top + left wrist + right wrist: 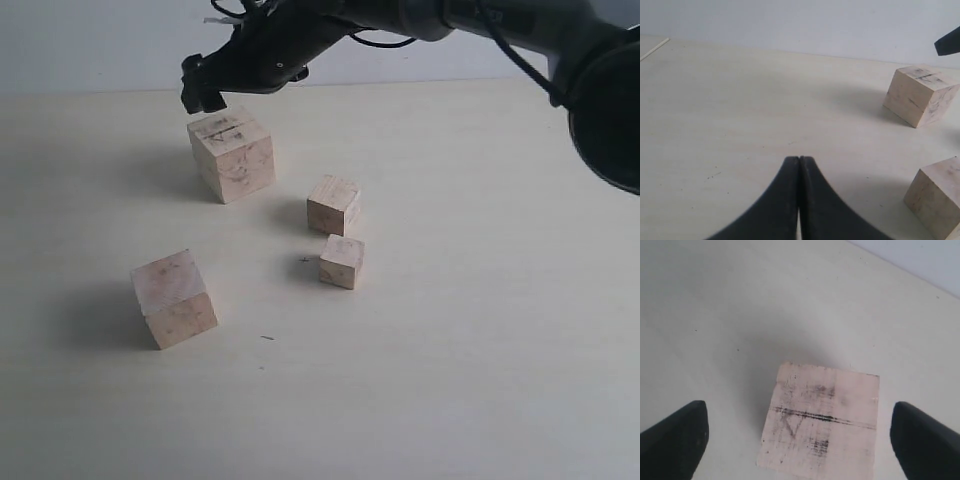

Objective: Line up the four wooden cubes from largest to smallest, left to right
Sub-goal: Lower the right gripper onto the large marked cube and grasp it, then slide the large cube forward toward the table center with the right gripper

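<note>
Four wooden cubes rest on the pale table. The largest cube [232, 155] [920, 94] [822, 422], with dark pencil scribbles on top, stands at the back left. The second largest [173, 298] [937, 195] is at the front left. A smaller cube [333, 205] and the smallest [341, 261] sit close together near the middle. My right gripper [205, 90] [797, 407] reaches across from the right and hangs open just above the largest cube, its fingers [675, 440] wide of both sides and touching nothing. My left gripper [799, 159] is shut and empty, high over bare table.
The right arm [560, 50] spans the back right of the exterior view. The table's far edge [450, 82] meets a pale wall. One dark tip of the right gripper's fingers [948, 44] shows above the largest cube in the left wrist view.
</note>
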